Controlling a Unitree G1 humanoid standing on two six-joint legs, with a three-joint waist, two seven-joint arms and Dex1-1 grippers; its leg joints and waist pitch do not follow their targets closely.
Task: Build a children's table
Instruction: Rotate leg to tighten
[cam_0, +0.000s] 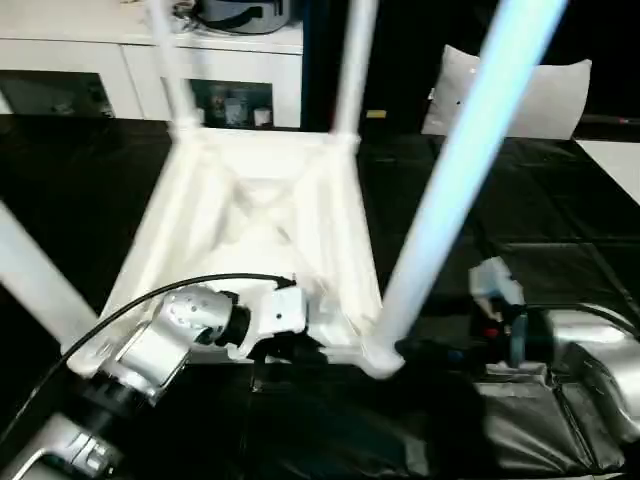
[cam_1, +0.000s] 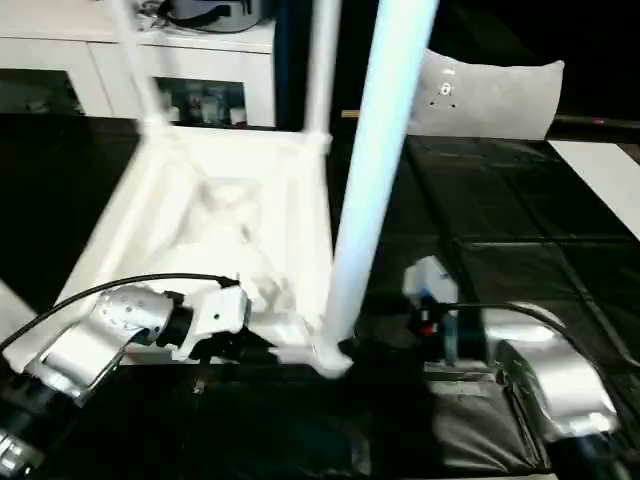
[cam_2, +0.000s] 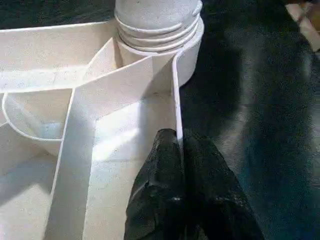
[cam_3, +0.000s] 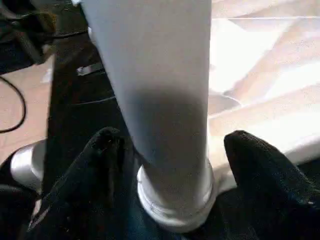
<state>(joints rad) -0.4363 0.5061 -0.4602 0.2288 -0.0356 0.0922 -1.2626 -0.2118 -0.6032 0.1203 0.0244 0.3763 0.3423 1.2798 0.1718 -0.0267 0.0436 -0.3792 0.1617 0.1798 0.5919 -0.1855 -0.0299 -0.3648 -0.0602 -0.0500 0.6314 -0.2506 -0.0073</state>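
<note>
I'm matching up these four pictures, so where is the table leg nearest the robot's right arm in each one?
Left eye view: near right leg, slanting from top right down to the tabletop's front corner.
Right eye view: same leg, centre.
Left wrist view: its threaded base, top centre.
Right wrist view: leg between the right claw's fingers.
Shared landmark: the corner socket.

The children's table (cam_0: 260, 215) lies upside down, legs up, on the mat (cam_0: 560, 220), cabinet (cam_0: 120, 50) behind it, cushion (cam_0: 545, 95) behind to its right.
</note>
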